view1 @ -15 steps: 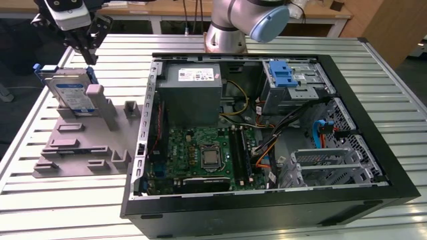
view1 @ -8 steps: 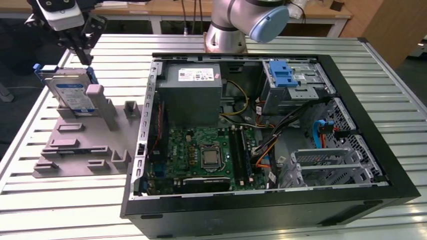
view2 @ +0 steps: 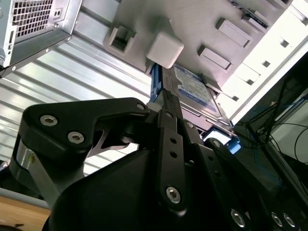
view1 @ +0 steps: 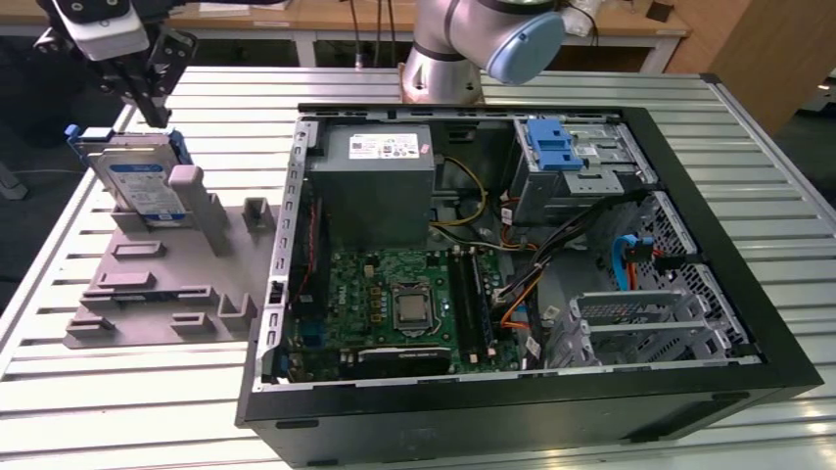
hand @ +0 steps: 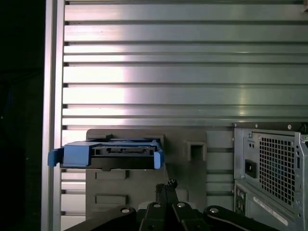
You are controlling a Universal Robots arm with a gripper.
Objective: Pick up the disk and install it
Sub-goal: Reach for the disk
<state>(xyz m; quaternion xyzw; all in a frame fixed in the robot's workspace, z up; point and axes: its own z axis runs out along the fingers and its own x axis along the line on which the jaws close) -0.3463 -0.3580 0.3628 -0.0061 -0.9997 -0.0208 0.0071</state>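
The disk (view1: 137, 181) is a silver drive with a white-and-blue label and a blue rail frame. It stands on edge in a grey holder (view1: 144, 294) at the exterior view's left, on the slatted table. My gripper (view1: 153, 113) hangs just above the disk's top edge, apart from it, with its dark fingers drawn together and nothing between them. In the first wrist view the disk's (hand: 113, 154) blue-framed end lies beyond the gripper (hand: 165, 186). In the second wrist view the disk (view2: 195, 89) leans beside a grey post of the holder.
The open black computer case (view1: 731, 245) lies to the holder's right in the exterior view. Inside it are a grey power supply box (view1: 379, 186), a green board (view1: 392, 304), loose cables and a drive cage with a blue latch (view1: 555, 147). The arm's base (view1: 444, 59) stands behind the case.
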